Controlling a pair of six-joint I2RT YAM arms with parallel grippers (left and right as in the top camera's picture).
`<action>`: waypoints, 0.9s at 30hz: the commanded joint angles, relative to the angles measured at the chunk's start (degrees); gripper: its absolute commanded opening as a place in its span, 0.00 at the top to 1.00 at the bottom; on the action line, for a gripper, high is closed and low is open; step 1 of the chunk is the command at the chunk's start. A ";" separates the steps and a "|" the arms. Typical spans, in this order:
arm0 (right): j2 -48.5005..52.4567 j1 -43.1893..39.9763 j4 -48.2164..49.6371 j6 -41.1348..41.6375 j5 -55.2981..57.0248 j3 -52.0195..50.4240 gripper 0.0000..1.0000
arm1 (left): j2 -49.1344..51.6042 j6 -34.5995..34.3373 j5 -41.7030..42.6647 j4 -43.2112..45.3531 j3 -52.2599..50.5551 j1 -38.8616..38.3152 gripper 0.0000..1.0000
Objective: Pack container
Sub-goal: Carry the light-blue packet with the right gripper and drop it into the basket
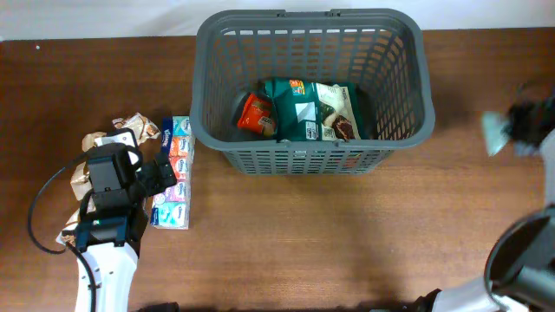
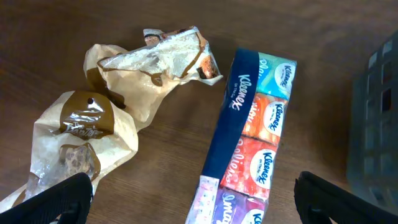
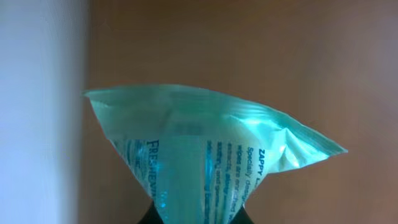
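My left gripper (image 2: 200, 200) stands at its widest and holds nothing; it hangs toward 8 o'clock in the overhead view, above a long cellophane-wrapped multipack of pocket tissues with a navy band (image 2: 249, 143); at the multipack's 9 o'clock, just beside it, lie crumpled beige-and-brown plastic snack bags (image 2: 81, 124). My right gripper (image 3: 198, 216) is clamped tight on the lower end of a pale teal plastic sachet of wipes (image 3: 205, 149); it is out at 3 o'clock, blurred from above, well apart from the basket. The large dark grey slotted plastic basket (image 1: 295, 160) sits at 12 o'clock on the brown wooden table (image 1: 347, 243); inside lie a green foil packet (image 1: 295, 108), a small red packet (image 1: 256, 113) at its 9 o'clock, and a white-and-brown packet (image 1: 340, 108) at its 3 o'clock.
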 commanded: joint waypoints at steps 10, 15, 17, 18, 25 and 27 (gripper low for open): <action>-6.71 11.15 3.61 -45.90 -51.60 31.30 0.96 | 0.42 -0.09 0.61 -0.04 -0.37 0.24 0.01; -5.62 20.79 -5.33 -55.23 -48.85 30.93 0.96 | 0.42 -0.09 0.61 -0.04 -0.37 0.24 0.01; -4.28 25.20 -10.73 -59.12 -44.35 30.91 0.96 | 0.42 -0.09 0.61 -0.02 -0.37 0.24 0.01; -3.45 27.28 -13.27 -60.85 -41.83 30.91 0.96 | 0.42 -0.09 0.61 0.04 -0.37 0.24 0.01; 3.76 38.49 -23.78 -64.92 -27.06 30.91 0.46 | 0.42 -0.09 0.61 0.20 -0.37 0.24 0.01; 5.49 40.35 -24.61 -64.92 -24.94 30.91 0.13 | 0.42 -0.09 0.61 0.20 -0.37 0.24 0.01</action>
